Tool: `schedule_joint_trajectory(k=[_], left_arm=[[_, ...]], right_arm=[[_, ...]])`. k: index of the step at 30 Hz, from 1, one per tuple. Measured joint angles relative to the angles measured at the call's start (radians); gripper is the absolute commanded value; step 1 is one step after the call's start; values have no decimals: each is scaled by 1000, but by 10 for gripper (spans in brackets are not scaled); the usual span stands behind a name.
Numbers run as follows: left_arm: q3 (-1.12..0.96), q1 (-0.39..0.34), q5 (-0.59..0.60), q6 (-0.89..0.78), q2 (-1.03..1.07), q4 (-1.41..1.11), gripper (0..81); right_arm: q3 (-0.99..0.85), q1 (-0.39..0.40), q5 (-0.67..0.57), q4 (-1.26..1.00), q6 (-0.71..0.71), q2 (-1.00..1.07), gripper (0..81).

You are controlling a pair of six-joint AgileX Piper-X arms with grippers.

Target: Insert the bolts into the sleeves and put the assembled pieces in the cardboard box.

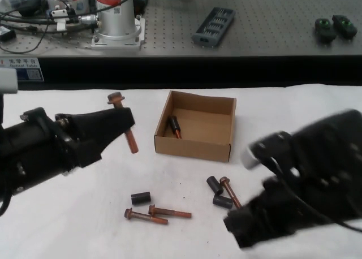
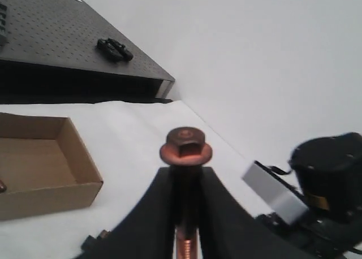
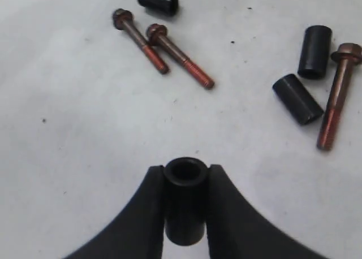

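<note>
Sleeve [image 3: 185,208] is clenched in right pincer [image 3: 185,171], bore exposed; bolt [image 2: 185,149] is gripped head-up in left pincer [image 2: 185,173], well apart to the left; axes judged unaligned.

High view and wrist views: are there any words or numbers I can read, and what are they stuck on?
Blue and white label on the perforated table, front edge: print too small to read.
Sticker on the silver column: too blurred to read.
Yellow sticker on the black arm housing: too small to read.
Cardboard box, bolt in the left tool, sleeve in the right tool: no readable writing.
</note>
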Motion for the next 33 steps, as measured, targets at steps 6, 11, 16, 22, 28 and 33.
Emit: schedule_joint_trajectory(k=[6, 11, 16, 22, 28, 33], left_arm=[[-19, 0, 80, -75, 77, -13, 6], [-100, 0, 253, -156, 200, -88, 6], [-218, -20, 349, -189, 313, -134, 6], [-296, -38, 368, -189, 376, -137, 6], [-297, -38, 388, -179, 387, -137, 6], [-297, -38, 338, -126, 389, -135, 6]], right_arm=[[111, 0, -46, -1, -16, -202, 59], [125, 0, -66, -9, -90, -326, 59], [129, 0, -85, -24, -175, -339, 59], [138, -24, -108, -110, -210, -263, 59], [142, -90, -193, -284, -107, -126, 59], [132, -109, -228, -374, -45, -61, 59]])
